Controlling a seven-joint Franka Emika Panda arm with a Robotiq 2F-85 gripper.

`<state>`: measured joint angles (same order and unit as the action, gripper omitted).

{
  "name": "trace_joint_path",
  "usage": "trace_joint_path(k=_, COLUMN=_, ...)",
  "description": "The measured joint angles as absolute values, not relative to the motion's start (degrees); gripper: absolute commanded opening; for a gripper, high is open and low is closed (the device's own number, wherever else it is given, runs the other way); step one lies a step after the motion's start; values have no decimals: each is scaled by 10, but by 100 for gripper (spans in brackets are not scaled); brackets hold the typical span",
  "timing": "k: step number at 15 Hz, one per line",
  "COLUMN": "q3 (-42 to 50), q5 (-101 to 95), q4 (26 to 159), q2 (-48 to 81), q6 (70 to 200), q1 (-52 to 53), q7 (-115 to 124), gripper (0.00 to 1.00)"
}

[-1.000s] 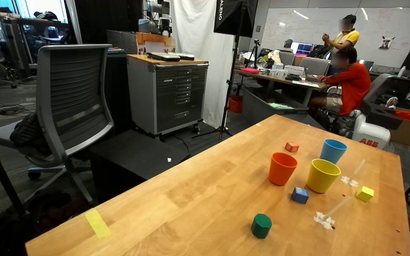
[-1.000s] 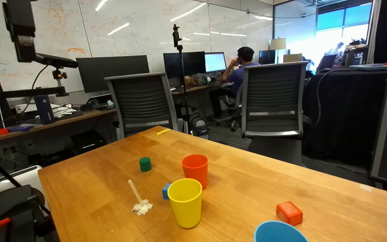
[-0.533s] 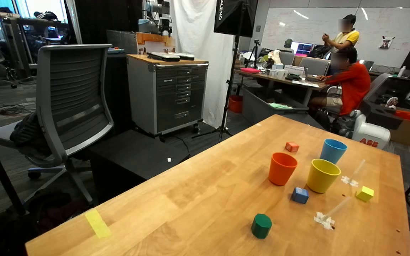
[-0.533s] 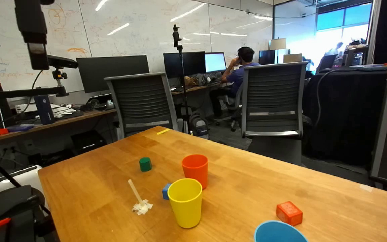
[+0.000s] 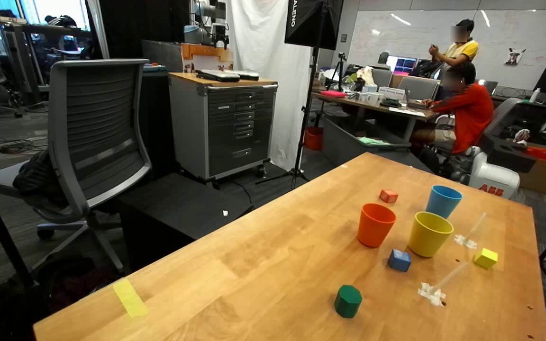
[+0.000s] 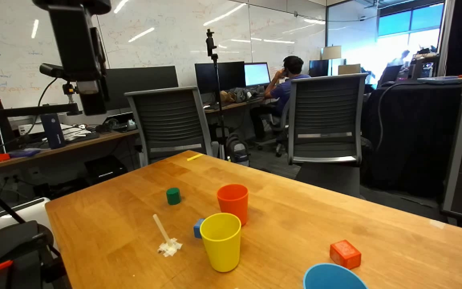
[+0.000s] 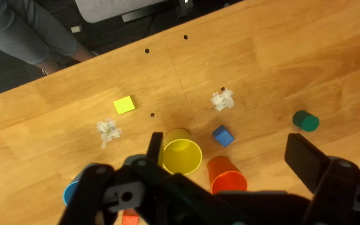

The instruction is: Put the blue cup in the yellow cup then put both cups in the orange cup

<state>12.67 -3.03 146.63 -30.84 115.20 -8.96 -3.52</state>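
Note:
The blue cup (image 5: 443, 201) stands upright on the table. It is cut off at the bottom edge of an exterior view (image 6: 333, 277) and partly hidden by the gripper in the wrist view (image 7: 70, 191). The yellow cup (image 5: 429, 237) stands upright between the blue and orange cups; it also shows in the wrist view (image 7: 182, 156). The orange cup (image 5: 376, 225) stands upright beside it, its near rim hidden by the gripper in the wrist view (image 7: 228, 181). All three look empty and separate. My gripper (image 7: 228, 153) is wide open and empty, high above the table, also in an exterior view (image 6: 92, 98).
A blue block (image 5: 399, 260) lies close to the yellow cup. A yellow block (image 5: 486, 258), a red block (image 5: 388, 195) and a green block (image 5: 348, 301) lie around the cups. Two thin clear sticks (image 5: 449, 276) are taped upright to the table. A person's legs (image 7: 27, 34) are beyond the table edge.
In an exterior view my gripper has moved right and down from the upper left. The cups and blocks have not moved.

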Motion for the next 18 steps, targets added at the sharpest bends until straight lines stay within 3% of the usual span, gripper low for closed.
trace_joint_path(k=9, q3=164, q5=23, q4=1432, q2=-145, q6=1346, q1=-102, q7=-36, gripper=100)
trace_joint_path(k=18, q3=172, q5=136, q4=1308, q2=2, q6=1389, q1=-132, q7=-53, gripper=100)
